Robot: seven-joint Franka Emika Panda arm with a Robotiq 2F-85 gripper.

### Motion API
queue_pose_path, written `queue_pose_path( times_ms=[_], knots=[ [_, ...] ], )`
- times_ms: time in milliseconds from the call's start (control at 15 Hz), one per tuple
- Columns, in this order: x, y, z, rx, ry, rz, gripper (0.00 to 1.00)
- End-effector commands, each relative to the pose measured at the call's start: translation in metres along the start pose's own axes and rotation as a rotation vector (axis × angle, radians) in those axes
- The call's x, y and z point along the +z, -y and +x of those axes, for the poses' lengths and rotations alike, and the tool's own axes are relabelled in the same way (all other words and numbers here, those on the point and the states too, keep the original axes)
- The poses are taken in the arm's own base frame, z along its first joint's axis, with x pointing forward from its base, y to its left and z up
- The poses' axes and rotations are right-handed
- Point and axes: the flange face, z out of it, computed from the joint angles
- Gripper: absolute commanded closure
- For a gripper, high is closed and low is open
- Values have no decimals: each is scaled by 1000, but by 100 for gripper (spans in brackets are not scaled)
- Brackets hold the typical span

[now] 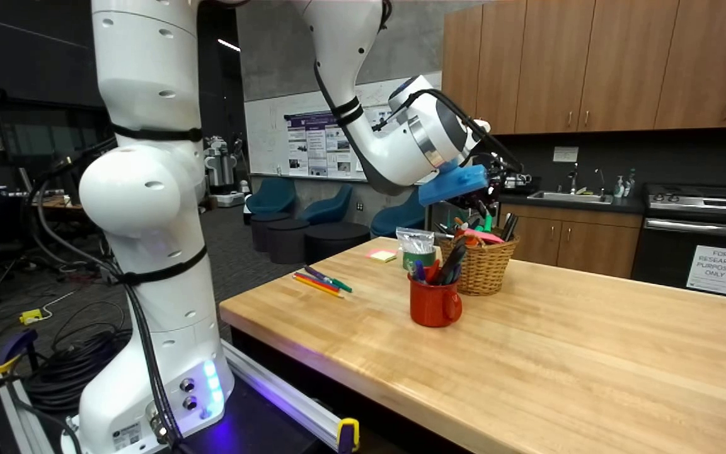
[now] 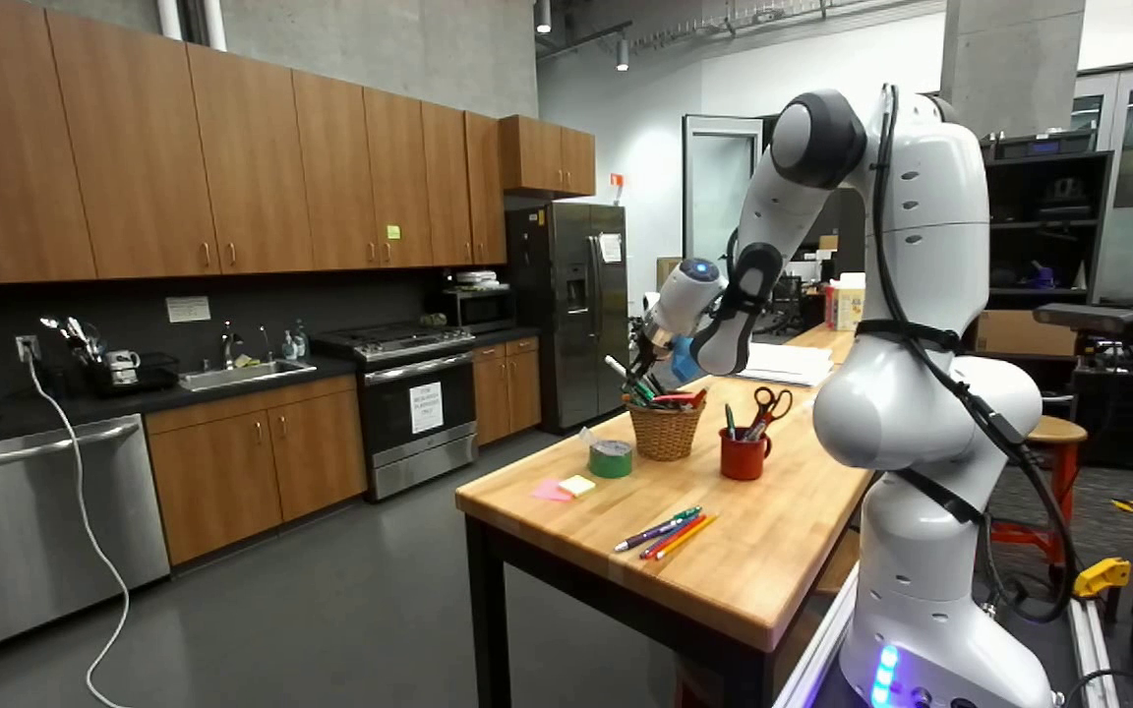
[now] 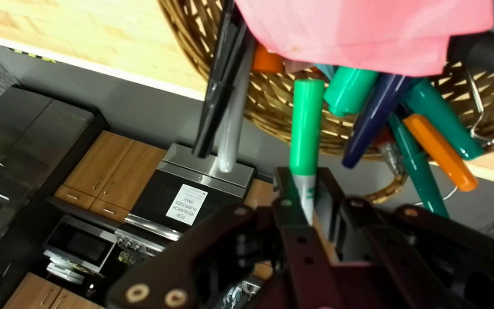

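Note:
My gripper (image 3: 309, 182) is shut on a green-capped marker (image 3: 306, 128), gripping its white body just below the cap. The cap points away from the fingers, toward the wicker basket (image 3: 268, 113). In an exterior view the gripper hangs right over the basket (image 1: 481, 272), and the green cap (image 1: 488, 222) shows among the basket's contents. Around the held marker the wrist view shows a black pen (image 3: 219, 94), a dark blue pen (image 3: 371, 120), an orange marker (image 3: 440, 150) and a pink paper (image 3: 367, 30). Whether the held marker touches the basket, I cannot tell.
A red mug (image 1: 433, 304) with scissors (image 2: 768, 408) and pens stands beside the basket. A green tape roll (image 2: 610, 459), sticky notes (image 2: 576, 486) and several loose pens and pencils (image 2: 670, 536) lie on the wooden table (image 1: 558, 353). Papers (image 2: 788, 364) lie farther along.

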Motion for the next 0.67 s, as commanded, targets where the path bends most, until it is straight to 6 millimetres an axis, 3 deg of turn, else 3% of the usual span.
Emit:
queue_pose_path(
  times_ms=[0,333,400,600],
  knots=[
    [7,-3,-2,22,-60,22,96],
    [14,-3,-15,71,-118,50,96],
    [9,2,-1,80,-111,50,96],
    [8,6,-1,87,-112,54,96]
  ],
)
